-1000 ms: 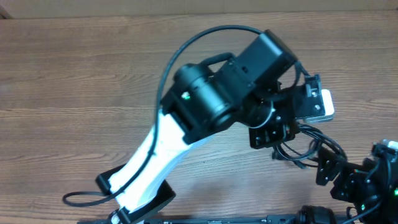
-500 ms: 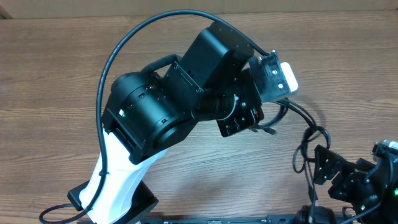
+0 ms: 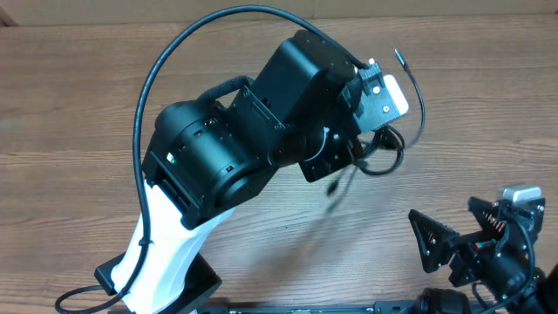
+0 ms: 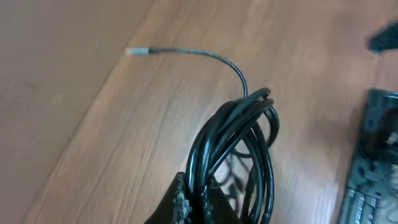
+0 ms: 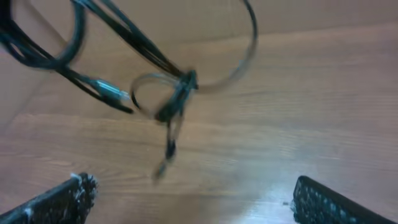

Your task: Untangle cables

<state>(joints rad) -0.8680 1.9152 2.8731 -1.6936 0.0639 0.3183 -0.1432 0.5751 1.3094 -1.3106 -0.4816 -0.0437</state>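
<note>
Black padded fingers point(image 5: 65, 199) of the right hand point(image 5: 193, 202) are standing wide apart at the near edge of the wood-grain desk point(image 3: 78, 96), gripping nothing and pointing across the boards toward the other arm. A little farther in, the bulky black left arm point(image 3: 227, 161) is reaching up and to the right from its white base. The left hand point(image 4: 194, 202) is pinching shut on a bundle of thin black cables point(image 4: 239, 134). In the left wrist view, several strands are running side by side up out of the closed fingertips and bending into a tight loop above the wood, casting a faint shadow on it. In the right wrist view the same bundle is showing blurred, with loops and a loose end dangling over the desk. Farther out, one single strand is leaving the top of the loop and arcing away to the left, ending in a small pale plug point(image 4: 134, 51). Beyond that, bare boards are stretching to the far edge.
</note>
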